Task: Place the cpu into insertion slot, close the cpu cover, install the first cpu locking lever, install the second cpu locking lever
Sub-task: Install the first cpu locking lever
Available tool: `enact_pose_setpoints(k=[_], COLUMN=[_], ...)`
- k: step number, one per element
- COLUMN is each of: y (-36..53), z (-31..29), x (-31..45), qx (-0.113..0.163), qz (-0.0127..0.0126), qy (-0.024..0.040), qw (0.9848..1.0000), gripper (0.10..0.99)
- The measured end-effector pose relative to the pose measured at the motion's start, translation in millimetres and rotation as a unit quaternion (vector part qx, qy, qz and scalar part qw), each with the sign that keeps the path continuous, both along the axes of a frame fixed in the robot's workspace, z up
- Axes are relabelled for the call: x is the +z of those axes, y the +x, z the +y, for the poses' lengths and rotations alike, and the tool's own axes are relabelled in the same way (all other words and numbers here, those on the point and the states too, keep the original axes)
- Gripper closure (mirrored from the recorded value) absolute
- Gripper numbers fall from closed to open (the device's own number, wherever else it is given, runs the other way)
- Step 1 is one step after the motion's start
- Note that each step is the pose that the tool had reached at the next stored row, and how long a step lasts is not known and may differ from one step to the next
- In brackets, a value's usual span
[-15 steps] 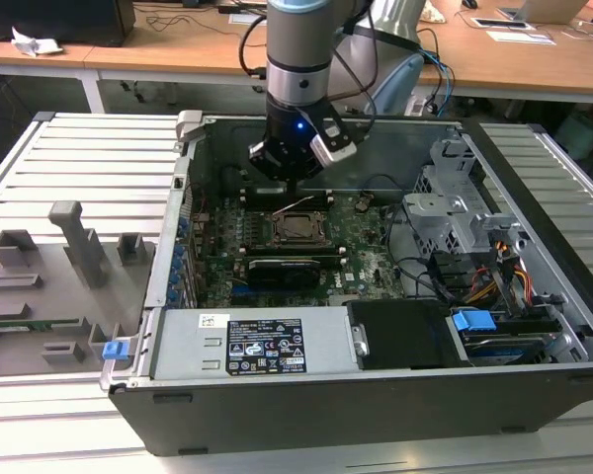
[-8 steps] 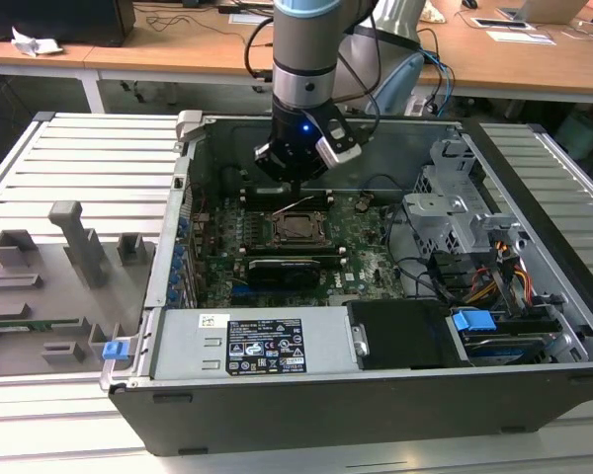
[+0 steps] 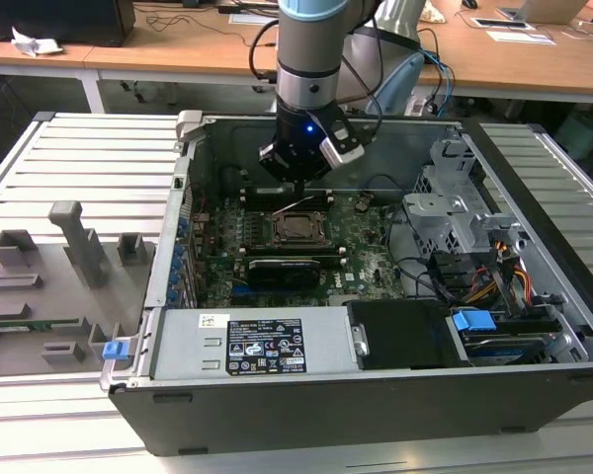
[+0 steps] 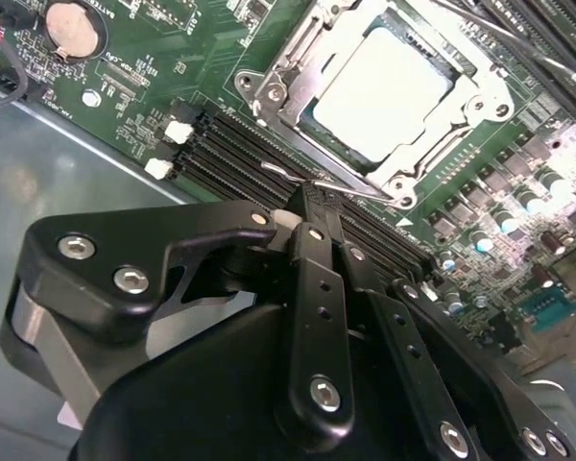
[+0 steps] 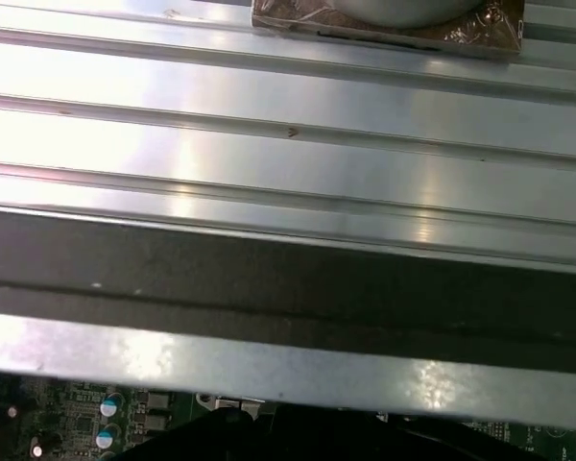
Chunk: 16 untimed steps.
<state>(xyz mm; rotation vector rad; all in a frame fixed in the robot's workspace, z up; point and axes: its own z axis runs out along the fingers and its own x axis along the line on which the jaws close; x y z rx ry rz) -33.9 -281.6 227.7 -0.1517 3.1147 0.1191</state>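
Arm pose: the arm comes down near vertical from the top of the exterior view into the open computer case [image 3: 534,326], wrist pointed at the motherboard [image 3: 366,232].
Gripper position: the gripper [image 3: 298,181] hangs over the far part of the board, just beyond the insertion slot [image 3: 298,229]; in the second wrist view its fingertips [image 4: 312,204] sit right at a thin wire lever [image 4: 312,181] beside the socket.
Tool state: the black fingers [image 4: 317,288] are drawn together in the second wrist view, the tips against the wire lever; whether they truly pinch it cannot be told.
Cpu: the cpu [image 4: 384,91] lies flat in the slot, pale metal face up.
Cpu cover: the cpu cover [image 4: 274,91] lies down around the chip, its window framing the face.
Memory slots: long black slots [image 4: 230,149] run beside the socket, between it and the gripper.
Case surroundings: the case rests on a ribbed metal table [image 3: 89,158]; grey fixtures [image 3: 74,242] stand on it at the exterior view's left.
First wrist view: ribbed table surface [image 5: 288,144], a dark case edge [image 5: 288,288], a strip of green board.
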Motion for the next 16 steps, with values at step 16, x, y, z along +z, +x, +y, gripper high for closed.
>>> enact_pose_setpoints(k=[16], y=[12.2], z=[-0.8], x=[-12.8], qx=[-0.006], qz=[0.0001], qy=[-0.0001], qw=[1.0000], gripper=[0.980])
